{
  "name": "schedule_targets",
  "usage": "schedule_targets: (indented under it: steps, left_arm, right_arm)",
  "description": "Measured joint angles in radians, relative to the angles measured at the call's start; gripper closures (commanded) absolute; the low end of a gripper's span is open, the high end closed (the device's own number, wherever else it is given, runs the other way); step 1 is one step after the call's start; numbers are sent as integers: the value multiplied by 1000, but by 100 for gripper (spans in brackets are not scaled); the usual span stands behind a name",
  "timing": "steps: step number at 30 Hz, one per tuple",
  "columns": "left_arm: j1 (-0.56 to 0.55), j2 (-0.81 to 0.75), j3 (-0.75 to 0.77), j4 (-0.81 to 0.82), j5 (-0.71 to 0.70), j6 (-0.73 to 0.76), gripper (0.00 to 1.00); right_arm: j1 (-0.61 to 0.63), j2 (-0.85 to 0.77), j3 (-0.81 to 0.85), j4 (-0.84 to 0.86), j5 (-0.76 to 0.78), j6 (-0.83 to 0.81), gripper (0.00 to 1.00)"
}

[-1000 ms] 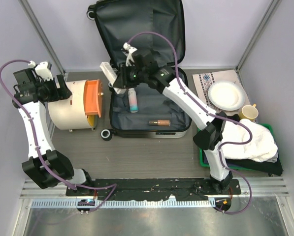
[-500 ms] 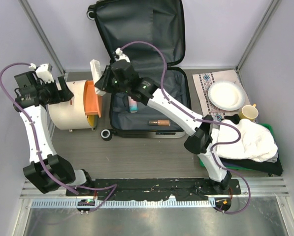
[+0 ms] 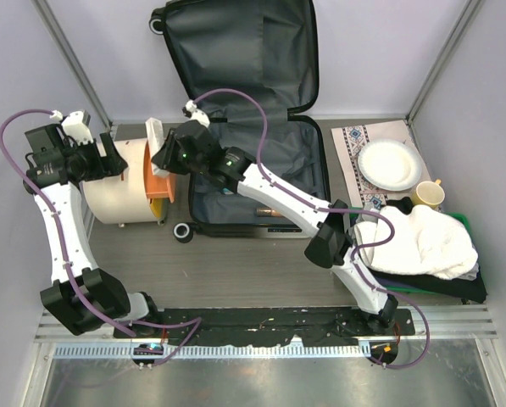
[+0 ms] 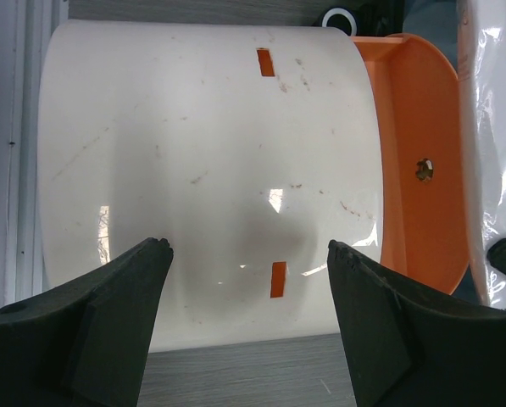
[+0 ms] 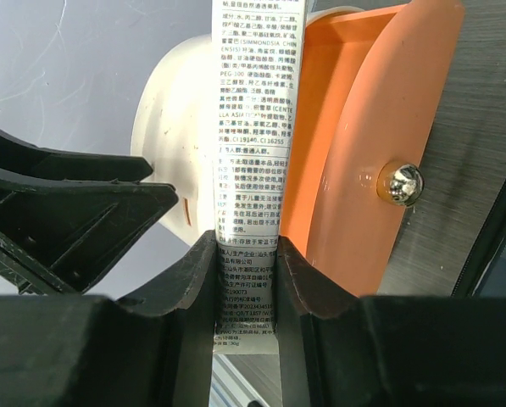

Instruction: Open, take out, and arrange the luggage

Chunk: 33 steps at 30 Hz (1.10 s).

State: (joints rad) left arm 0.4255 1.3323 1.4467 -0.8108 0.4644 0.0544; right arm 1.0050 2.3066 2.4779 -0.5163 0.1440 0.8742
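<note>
Luggage [image 3: 236, 59] lies open beside the right gripper [image 3: 162, 151] clamping a box [image 5: 246, 170].

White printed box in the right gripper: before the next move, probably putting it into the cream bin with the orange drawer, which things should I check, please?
1. Grip on white printed box by right gripper: ok, clamped between both fingers.
2. Box brought to cream cylindrical plastic bin: ok, it is held over the open orange plastic drawer.
3. Drawer gap wide enough for the box: cannot tell.
4. Bin held steady: not ok, left gripper is open over it.
5. Hard-shell luggage with dark grey lining open: ok.
</note>
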Motion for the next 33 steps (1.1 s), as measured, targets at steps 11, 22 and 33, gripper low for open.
schedule_targets:
  steps: [11,22,33]
  left_arm:
    - [0,0,0,-1,0,0,19]
    - [0,7,6,-2,1,2,19]
    - [0,25,40,-45,4,7,19]
  right_arm:
    - [-3,6,5,55,-12,18,38]
    - [-5,5,2,126,-24,-20,39]
    - [-159,-173,-335,305,-179,-270,70]
